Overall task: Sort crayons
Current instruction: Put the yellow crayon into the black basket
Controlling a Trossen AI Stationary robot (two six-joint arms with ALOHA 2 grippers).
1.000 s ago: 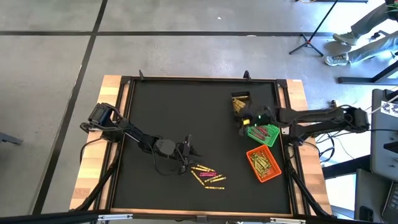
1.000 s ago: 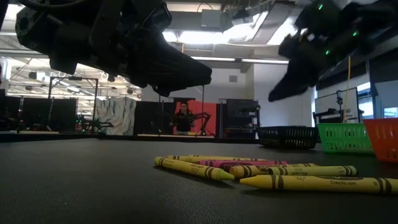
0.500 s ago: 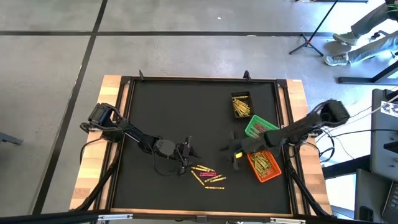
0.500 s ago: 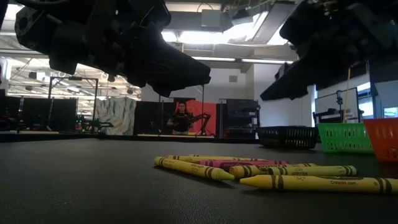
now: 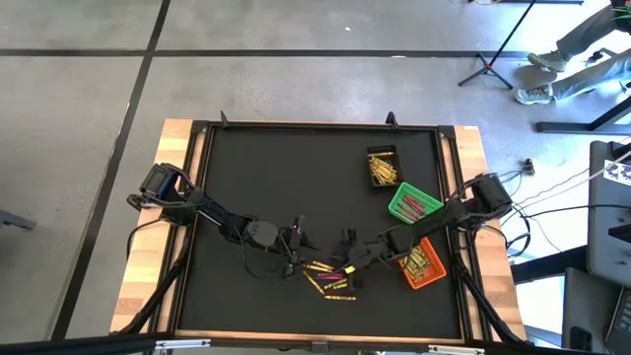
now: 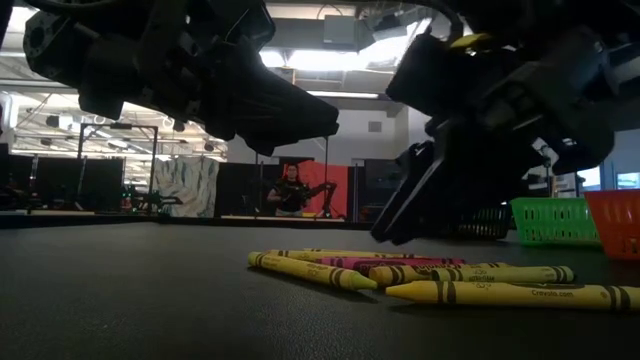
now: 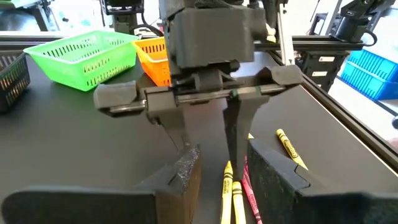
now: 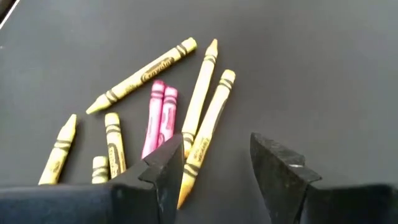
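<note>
Counter (image 5: 276, 177): black mat, wood edges. Left arm reaches in from the left edge, elbow low; left hand (image 5: 296, 242) hovers just left of the loose pile, fingers parted, nothing held. Right arm stretches from the right edge diagonally across the orange bin; right hand (image 5: 347, 258) is tilted down over the pile's right end, fingers (image 8: 280, 168) apart, empty, clear of the mat in the low view.

Bins along the right side, far to near: black bin (image 5: 383, 166) with yellow crayons; green bin (image 5: 414, 205) with a few red/pink ones; orange bin (image 5: 422, 264) with yellow ones, partly under the right arm.

Loose crayons (image 5: 330, 278) lie flat at near-centre of the counter: mostly yellow, two magenta (image 8: 158, 117) side by side and touching. In the high view, long axes run mostly left-right, some diagonal, fanned out; tips not resolvable there.
</note>
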